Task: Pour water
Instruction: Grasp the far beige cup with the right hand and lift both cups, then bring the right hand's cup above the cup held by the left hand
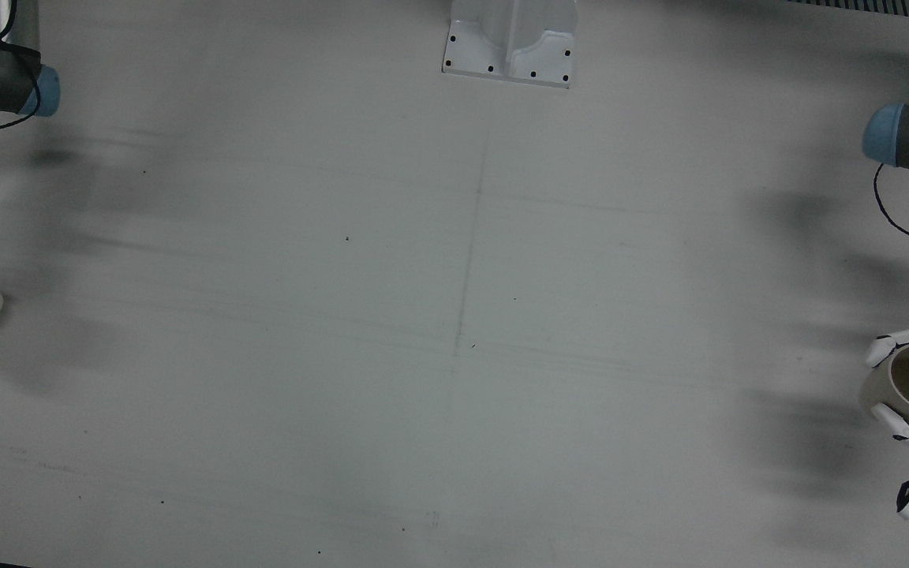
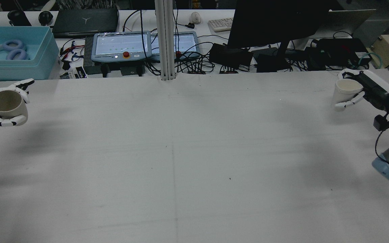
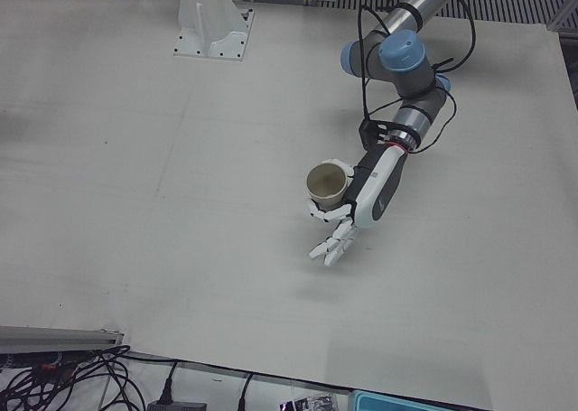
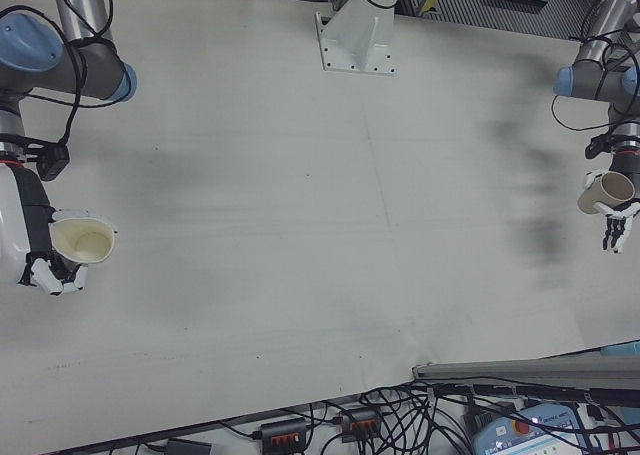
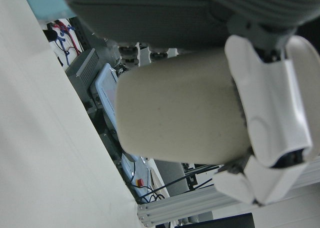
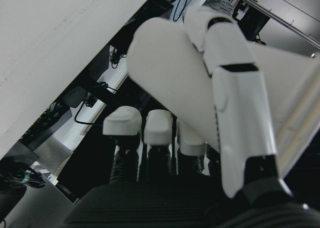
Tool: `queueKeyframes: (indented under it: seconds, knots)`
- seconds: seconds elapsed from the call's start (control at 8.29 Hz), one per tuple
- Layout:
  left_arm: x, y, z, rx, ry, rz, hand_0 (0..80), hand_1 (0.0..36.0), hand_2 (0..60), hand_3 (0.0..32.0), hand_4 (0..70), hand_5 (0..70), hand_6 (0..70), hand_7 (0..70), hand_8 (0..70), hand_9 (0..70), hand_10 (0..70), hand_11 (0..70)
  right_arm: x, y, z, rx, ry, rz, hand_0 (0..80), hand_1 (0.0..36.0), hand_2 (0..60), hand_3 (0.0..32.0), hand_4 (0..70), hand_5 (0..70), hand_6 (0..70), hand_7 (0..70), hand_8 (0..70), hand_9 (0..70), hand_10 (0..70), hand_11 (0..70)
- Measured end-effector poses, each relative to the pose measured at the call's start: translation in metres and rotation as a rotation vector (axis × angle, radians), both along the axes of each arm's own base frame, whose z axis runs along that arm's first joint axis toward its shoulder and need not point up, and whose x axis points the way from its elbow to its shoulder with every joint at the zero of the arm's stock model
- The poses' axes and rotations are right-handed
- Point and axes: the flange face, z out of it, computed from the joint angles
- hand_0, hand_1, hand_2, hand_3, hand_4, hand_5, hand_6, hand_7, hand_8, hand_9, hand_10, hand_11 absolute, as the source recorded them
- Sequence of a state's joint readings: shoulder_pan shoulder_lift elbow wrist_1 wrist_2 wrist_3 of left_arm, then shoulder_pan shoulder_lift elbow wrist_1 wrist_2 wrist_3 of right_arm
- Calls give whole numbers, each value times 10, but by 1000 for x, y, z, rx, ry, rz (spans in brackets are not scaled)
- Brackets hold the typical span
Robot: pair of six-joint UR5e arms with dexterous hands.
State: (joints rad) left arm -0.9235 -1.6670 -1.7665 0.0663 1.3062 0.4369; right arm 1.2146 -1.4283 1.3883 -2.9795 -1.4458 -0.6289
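- Left hand (image 3: 354, 214) has its fingers curled round the side of a beige cup (image 3: 327, 184), mouth up and roughly upright, held at the far left edge of the table (image 2: 194, 162) as the rear view shows it.
- Some of that hand's fingers hang loose below the cup in the left-front view, so the hold looks to come from only part of the hand.
- Right hand (image 2: 360, 91) is wrapped round a white cup (image 2: 344, 91) at the opposite edge, well apart from the other; this cup also sits mouth up, tilted slightly.
- Both cups look like smooth, rigid ones, so I'd expect them to be stiff and hard to crush; a firm squeeze should not dent the wall or push water over the rim.
- Whether either cup holds water cannot be told; the beige one's inside looks dark and dry in the front view, but that is not certain.
- Smooth, hard walls should give fair friction against the plastic fingers (image 5: 270, 112), though a wet outside would turn slippery.
- Best hold, to my eye, is mid-wall with fingers spread round it, where each hand already sits.
- To pour, the two cups must first come together over the middle of the table.
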Motion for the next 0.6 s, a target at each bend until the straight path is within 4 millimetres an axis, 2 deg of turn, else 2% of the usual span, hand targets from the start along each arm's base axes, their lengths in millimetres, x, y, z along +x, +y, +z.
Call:
queueKeyframes:
  seconds: [0.12, 0.24, 0.36, 0.6]
  knots:
    - [25, -6, -32, 7, 3, 29, 591, 360, 600, 0, 700, 700, 89, 144, 91, 22, 53, 90, 5, -1, -49, 10, -5, 6, 800, 360, 516, 0, 284, 700, 669, 700, 583, 685, 567, 700]
    - [59, -10, -65, 12, 10, 58, 585, 360, 600, 0, 700, 700, 94, 146, 91, 22, 54, 92, 9, 2, -90, 20, -9, 11, 800, 360, 535, 0, 303, 700, 677, 700, 579, 675, 560, 700]
    - [102, -8, -95, 13, 19, 95, 587, 360, 600, 0, 700, 700, 97, 147, 92, 23, 55, 93, 12, 7, -122, 32, -13, 14, 800, 360, 551, 0, 308, 700, 680, 700, 574, 666, 558, 700]
    - [177, -2, -148, 15, 32, 152, 589, 360, 600, 0, 700, 700, 102, 149, 93, 23, 55, 93, 14, 14, -159, 47, -17, 13, 800, 360, 572, 0, 340, 700, 689, 700, 564, 646, 534, 700]
